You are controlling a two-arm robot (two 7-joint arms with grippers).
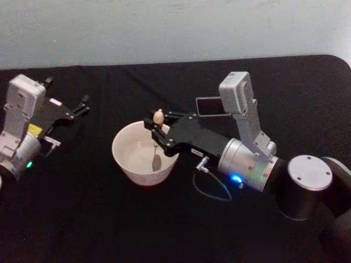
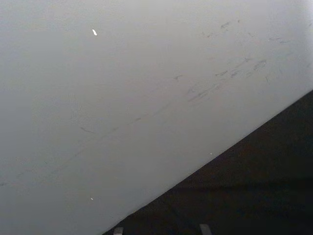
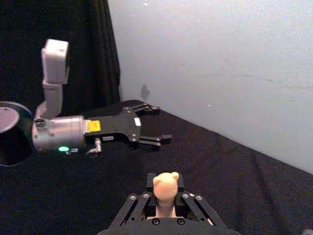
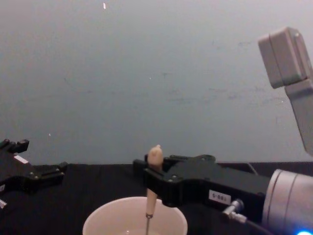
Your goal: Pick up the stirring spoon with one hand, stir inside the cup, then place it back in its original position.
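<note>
**A:** Black-draped table. Wide cream-white round cup sits mid-table. The black flat right pincer is over its rim, pinching the slender beige-knobbed stirring spoon, bowl down inside the cup. The left pincer is spread, parked at table's left.

**B:** Risk?

**A:** Probably too wide a stir. The shaft knocks the wall and tips the cup, or the spoon twists in the grip.

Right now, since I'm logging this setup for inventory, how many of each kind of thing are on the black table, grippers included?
cup: 1
spoon: 1
holder box: 1
grippers: 2, left gripper and right gripper
Total: 5
</note>
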